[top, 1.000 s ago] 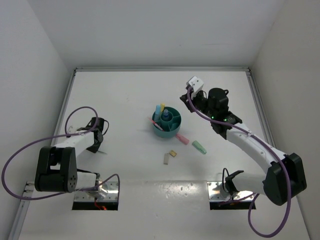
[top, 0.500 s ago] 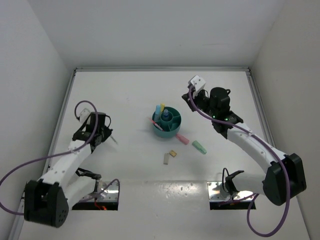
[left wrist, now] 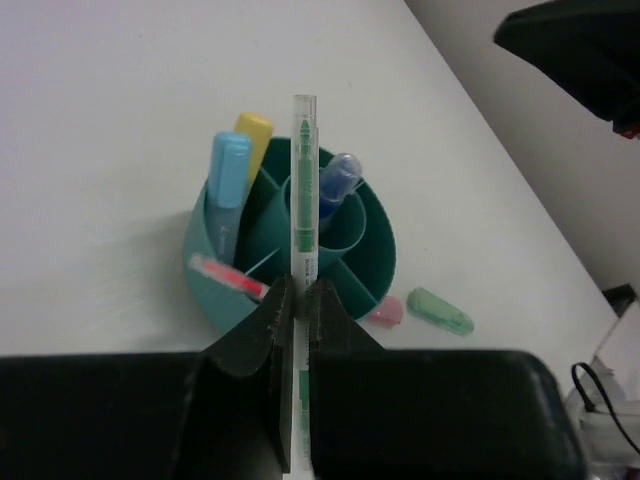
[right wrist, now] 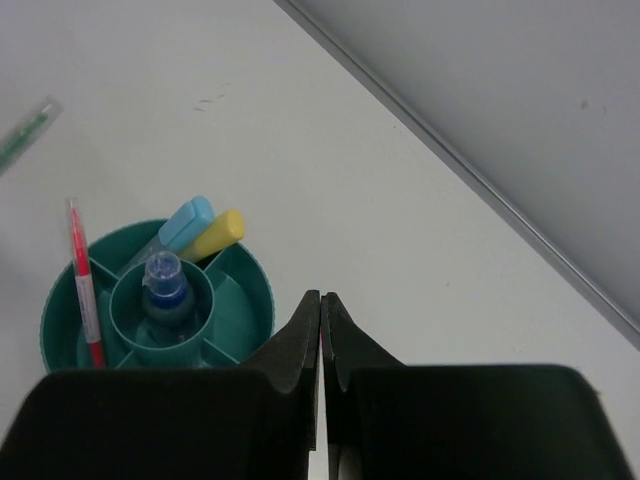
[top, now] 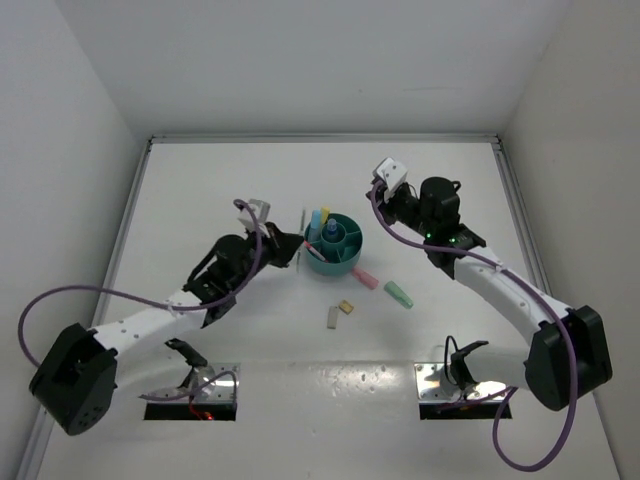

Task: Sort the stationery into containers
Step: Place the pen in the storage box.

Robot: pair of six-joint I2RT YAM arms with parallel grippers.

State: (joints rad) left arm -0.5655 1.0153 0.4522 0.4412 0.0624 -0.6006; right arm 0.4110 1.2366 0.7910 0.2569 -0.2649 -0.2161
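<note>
The round teal organiser (top: 345,262) stands mid-table and holds a light-blue marker (left wrist: 228,180), a yellow marker (left wrist: 252,135), a thin pink pen (left wrist: 228,277) and a clear-blue pen (left wrist: 337,180) in its central cup. My left gripper (left wrist: 298,290) is shut on a thin clear pen with green inside (left wrist: 304,180), whose tip is beside the organiser (left wrist: 385,250). In the top view it (top: 288,246) sits just left of the organiser. My right gripper (right wrist: 320,298) is shut, with nothing seen in it, up and right of the organiser (right wrist: 262,290), also in the top view (top: 383,200).
On the table in front of the organiser lie a pink marker (top: 364,277), a green marker (top: 399,294), a tan eraser (top: 346,307) and a grey eraser (top: 332,317). Walls close in the table on the left, back and right.
My left arm has swung from the table's left side to the organiser, carrying the thin pen. My right arm has barely moved.
</note>
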